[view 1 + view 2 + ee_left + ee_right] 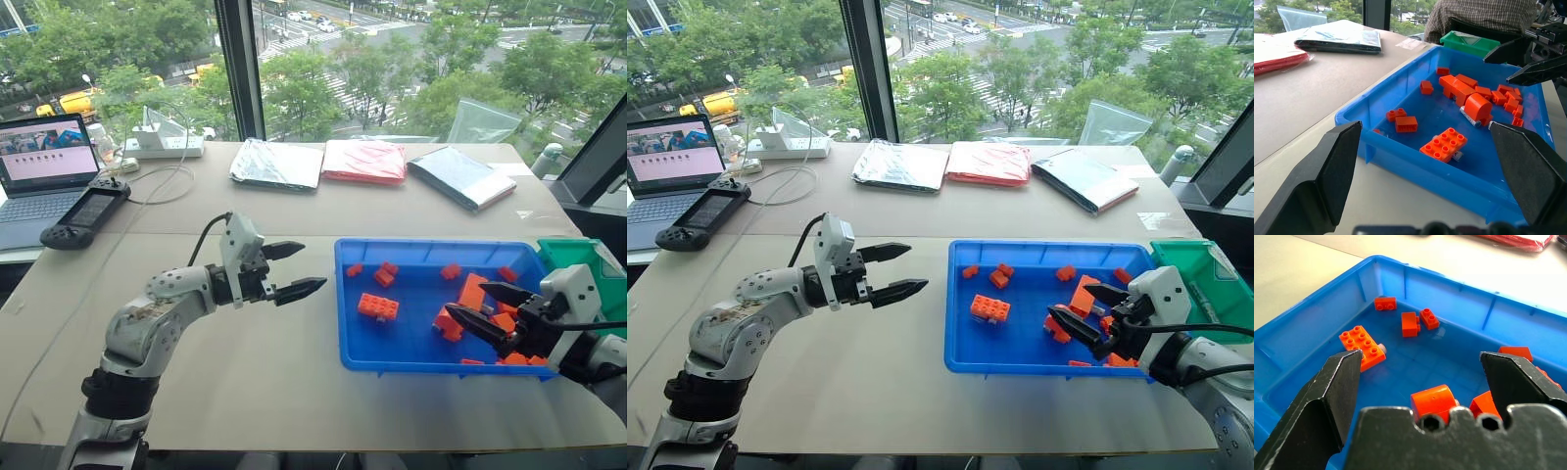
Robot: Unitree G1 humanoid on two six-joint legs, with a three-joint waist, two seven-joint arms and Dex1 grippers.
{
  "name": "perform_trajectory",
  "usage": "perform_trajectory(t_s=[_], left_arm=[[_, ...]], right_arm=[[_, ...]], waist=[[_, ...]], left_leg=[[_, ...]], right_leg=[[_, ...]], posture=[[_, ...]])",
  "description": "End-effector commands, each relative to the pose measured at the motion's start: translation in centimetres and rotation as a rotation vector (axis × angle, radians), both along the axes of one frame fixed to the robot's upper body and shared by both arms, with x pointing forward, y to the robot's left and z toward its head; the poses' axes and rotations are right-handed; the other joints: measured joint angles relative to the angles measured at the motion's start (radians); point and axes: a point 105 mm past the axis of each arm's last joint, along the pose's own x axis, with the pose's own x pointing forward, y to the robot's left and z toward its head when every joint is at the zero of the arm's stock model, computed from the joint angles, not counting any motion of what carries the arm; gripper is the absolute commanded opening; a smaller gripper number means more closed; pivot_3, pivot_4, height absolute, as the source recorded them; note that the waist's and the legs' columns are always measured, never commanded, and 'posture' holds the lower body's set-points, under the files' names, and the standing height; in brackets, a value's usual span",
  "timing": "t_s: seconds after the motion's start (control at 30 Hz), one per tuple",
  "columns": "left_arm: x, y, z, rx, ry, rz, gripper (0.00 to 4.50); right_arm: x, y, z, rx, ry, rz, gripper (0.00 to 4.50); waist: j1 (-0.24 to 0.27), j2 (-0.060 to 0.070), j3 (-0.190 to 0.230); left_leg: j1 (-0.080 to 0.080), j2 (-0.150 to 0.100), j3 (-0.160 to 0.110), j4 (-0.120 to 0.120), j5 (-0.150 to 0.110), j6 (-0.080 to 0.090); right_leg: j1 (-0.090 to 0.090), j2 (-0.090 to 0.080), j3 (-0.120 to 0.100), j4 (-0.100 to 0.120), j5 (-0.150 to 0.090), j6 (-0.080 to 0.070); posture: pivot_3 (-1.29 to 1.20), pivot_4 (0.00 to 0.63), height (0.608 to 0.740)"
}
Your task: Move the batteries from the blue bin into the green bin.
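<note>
hovering beside and over the blue bin (pixel 345 294), both end effectors, left (pixel 291 270) and right (pixel 490 308) respectively, gape empty.

Bright, even daylight pours in from the windows (pixel 323 69) at 12 o'clock, leaving only faint, soft shadows on the bench (pixel 245 372). The silver pouch (pixel 277 163) shows mild glare. In the wrist views, the nearest black fingers (pixel 1317 181) look soft.
</note>
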Motion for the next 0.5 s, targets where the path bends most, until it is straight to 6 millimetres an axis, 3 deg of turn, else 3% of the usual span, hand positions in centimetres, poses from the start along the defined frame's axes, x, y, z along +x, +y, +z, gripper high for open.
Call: perform_trajectory(t_s=[0.03,0.33,0.5], left_arm=[[-0.2,-0.2,1.0,-0.008,-0.042,-0.025,4.5],[-0.2,-0.4,1.0,0.011,-0.058,-0.03,4.5],[-0.5,-0.5,1.1,0.019,-0.06,-0.067,4.5]], right_arm=[[0.2,0.0,0.8,-0.011,-0.05,-0.007,4.45],[1.0,-0.5,1.3,-0.031,-0.076,-0.053,4.45],[2.5,-2.1,2.0,-0.127,-0.057,-0.176,4.45]], waist=[[0.0,0.0,0.0],[-0.001,0.0,0.0],[-0.001,0.0,0.0]], left_leg=[[0.0,0.0,0.0,0.0,0.0,0.0],[0.0,0.0,0.0,0.0,0.0,0.0],[0.0,0.0,0.0,0.0,0.0,0.0]], right_leg=[[0.0,0.0,0.0,0.0,0.0,0.0],[0.0,0.0,0.0,0.0,0.0,0.0],[0.0,0.0,0.0,0.0,0.0,0.0]], posture=[[0.0,0.15,0.74],[0.0,0.15,0.74],[0.0,0.15,0.74]])
